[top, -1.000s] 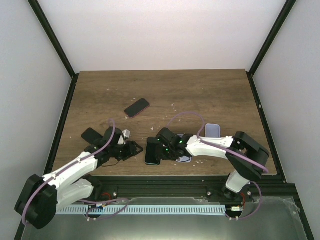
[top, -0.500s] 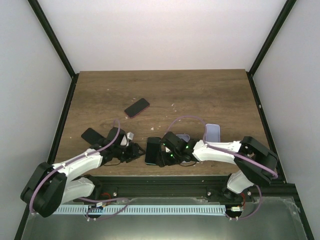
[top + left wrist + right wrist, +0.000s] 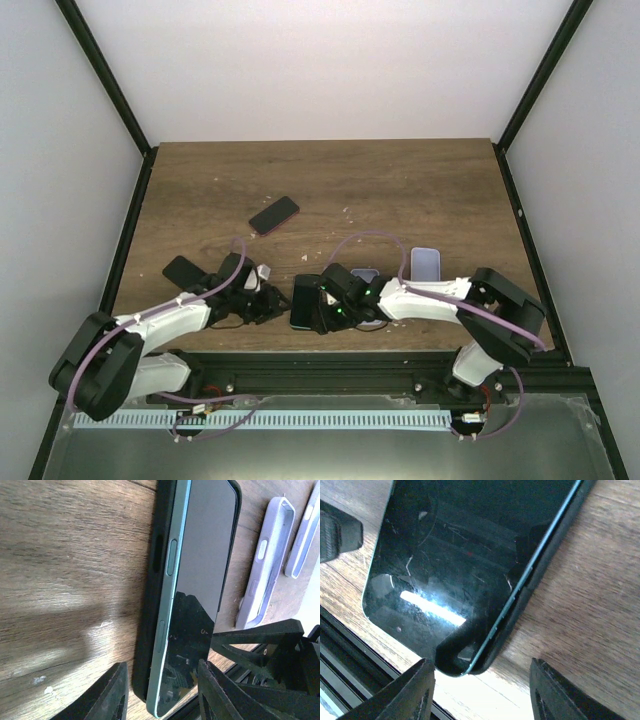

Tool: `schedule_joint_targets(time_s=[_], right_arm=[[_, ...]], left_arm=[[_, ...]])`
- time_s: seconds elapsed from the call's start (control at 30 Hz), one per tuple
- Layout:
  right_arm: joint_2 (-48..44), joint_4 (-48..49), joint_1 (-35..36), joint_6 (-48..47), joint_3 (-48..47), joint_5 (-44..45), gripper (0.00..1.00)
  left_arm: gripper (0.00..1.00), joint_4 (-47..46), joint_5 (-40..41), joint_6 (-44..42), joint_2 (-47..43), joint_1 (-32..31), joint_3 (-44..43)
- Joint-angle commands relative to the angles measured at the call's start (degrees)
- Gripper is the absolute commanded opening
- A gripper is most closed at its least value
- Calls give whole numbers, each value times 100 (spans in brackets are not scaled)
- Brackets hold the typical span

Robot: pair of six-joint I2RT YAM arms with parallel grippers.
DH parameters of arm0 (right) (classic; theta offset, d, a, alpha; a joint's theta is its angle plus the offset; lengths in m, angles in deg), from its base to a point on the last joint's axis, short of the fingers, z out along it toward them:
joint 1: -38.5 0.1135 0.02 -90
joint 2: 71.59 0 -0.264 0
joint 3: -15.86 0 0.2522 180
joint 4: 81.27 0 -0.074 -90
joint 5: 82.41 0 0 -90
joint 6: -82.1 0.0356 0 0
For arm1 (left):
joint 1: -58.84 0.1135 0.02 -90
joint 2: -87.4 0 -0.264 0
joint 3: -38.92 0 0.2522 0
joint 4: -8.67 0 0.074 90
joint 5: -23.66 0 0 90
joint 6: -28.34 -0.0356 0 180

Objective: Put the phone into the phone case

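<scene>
The left fingers (image 3: 112, 695) are standing partly open and gripping nothing. The near end of the phone (image 3: 200, 580) is lying in the gap between them, touching neither as far as the left wrist view shows. The right fingers (image 3: 415, 695) are likewise partly open and empty, hanging over the phone's rounded corner from the other side.

The phone is lying face up in the black case (image 3: 150, 610) on the desk (image 3: 60, 555), near the front edge between the two arms. It seems to be only partly seated, as its teal side edge is riding above the case's wall along one long side. By my reading, both pairs of fingers are posed open and low to press that raised edge down, not to lift anything. Two lilac cases (image 3: 260, 570) are lying just beyond, apart from the phone.
</scene>
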Motion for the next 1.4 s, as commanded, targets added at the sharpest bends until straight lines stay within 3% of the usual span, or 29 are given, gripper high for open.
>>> schedule_joint_targets(time_s=[0.0, 0.2, 0.37, 0.6, 0.77, 1.37], right_arm=[[240, -170, 56, -73, -92, 126, 50], [231, -222, 58, -19, -64, 283, 33], [263, -230, 58, -9, -92, 383, 28], [-120, -157, -44, 346, -89, 550, 30], [-419, 584, -429, 796, 304, 58, 33], [387, 1557, -589, 1319, 251, -490, 32]], left_arm=[[39, -190, -106, -29, 137, -33, -157], [33, -346, -136, 73, 228, -41, -117], [31, -469, -145, 135, 300, -37, -73], [28, -688, -174, 234, 486, -45, -26], [28, -730, -73, 260, 506, -43, -25], [20, -910, 101, 301, 747, -109, -17]])
